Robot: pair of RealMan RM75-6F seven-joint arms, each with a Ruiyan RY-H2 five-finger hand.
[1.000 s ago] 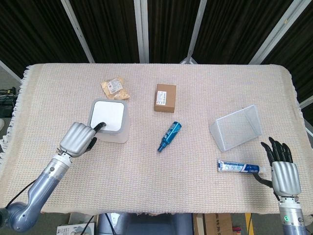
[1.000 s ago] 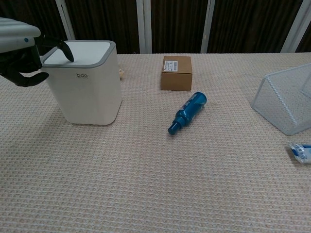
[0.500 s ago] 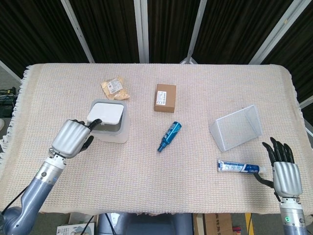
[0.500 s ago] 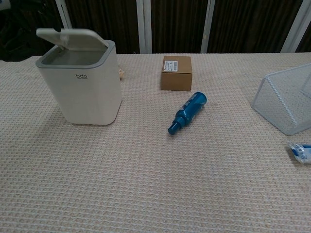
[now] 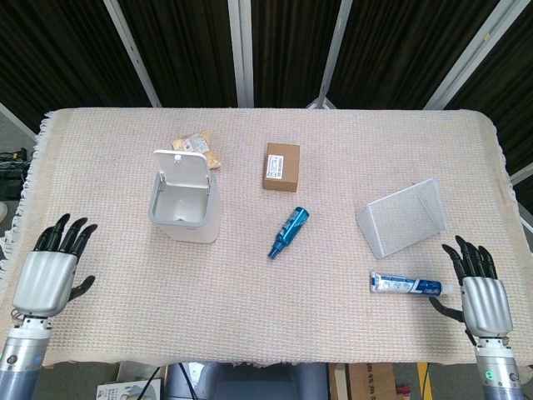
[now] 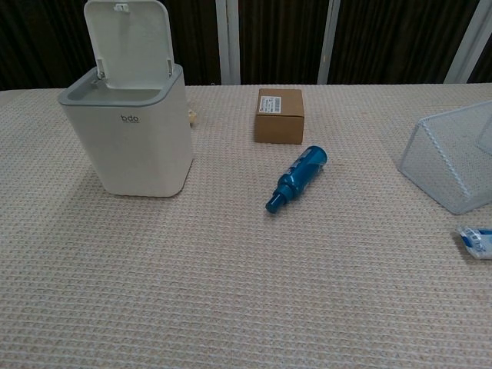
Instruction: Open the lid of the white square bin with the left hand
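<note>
The white square bin (image 5: 185, 218) (image 6: 138, 138) stands left of the table's middle. Its lid (image 5: 188, 167) (image 6: 126, 40) is swung up and stands upright at the back, so the inside of the bin shows. My left hand (image 5: 52, 272) is at the table's front left edge, well clear of the bin, fingers spread and holding nothing. My right hand (image 5: 481, 288) hovers at the front right edge, fingers spread, empty. Neither hand shows in the chest view.
A brown box (image 5: 281, 165) (image 6: 280, 115) lies behind the middle, a blue bottle (image 5: 288, 232) (image 6: 298, 177) lies on its side. A wire basket (image 5: 403, 217) (image 6: 453, 157) lies tipped at the right, a toothpaste tube (image 5: 410, 285) before it. A snack packet (image 5: 196, 143) lies behind the bin.
The lid went from flat under my left fingertip to fully upright. My left hand pulled back from the bin to the front left edge and spread its fingers. The right hand stayed put.
</note>
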